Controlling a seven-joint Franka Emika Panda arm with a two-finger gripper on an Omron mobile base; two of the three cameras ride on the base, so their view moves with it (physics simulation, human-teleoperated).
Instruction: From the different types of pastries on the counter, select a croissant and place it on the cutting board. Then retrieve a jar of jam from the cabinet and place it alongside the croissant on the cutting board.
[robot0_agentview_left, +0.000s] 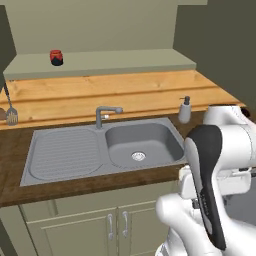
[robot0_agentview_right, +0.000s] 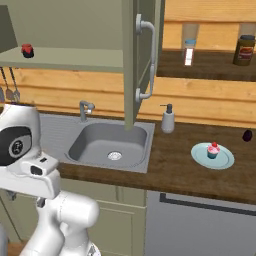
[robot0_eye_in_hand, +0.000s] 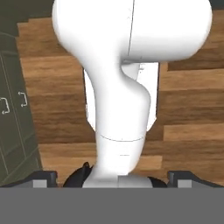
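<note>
The jar of jam (robot0_agentview_left: 56, 57), dark red with a red lid, stands on the shelf of the open cabinet (robot0_agentview_left: 115, 62), to the left; it also shows as the jar of jam (robot0_agentview_right: 27, 50). A pink-frosted cupcake (robot0_agentview_right: 213, 149) sits on a pale blue plate (robot0_agentview_right: 226, 159) on the dark counter (robot0_agentview_right: 170, 160), right of the sink. The croissant and the cutting board are out of view. My gripper (robot0_eye_in_hand: 113, 178) points down at the wooden floor, open, with nothing between its fingertips (robot0_eye_in_hand: 43, 178). It hangs low by the base, far from jar and pastries.
A grey sink (robot0_agentview_left: 142, 142) with a faucet (robot0_agentview_left: 106, 114) is set in the counter, a soap dispenser (robot0_agentview_right: 168, 119) to the right of it. The cabinet door (robot0_agentview_right: 142, 60) stands open above the sink. A brown jar (robot0_agentview_right: 244, 50) and a small dark purple object (robot0_agentview_right: 247, 135) are at the right. Utensils (robot0_agentview_left: 10, 112) hang at the left.
</note>
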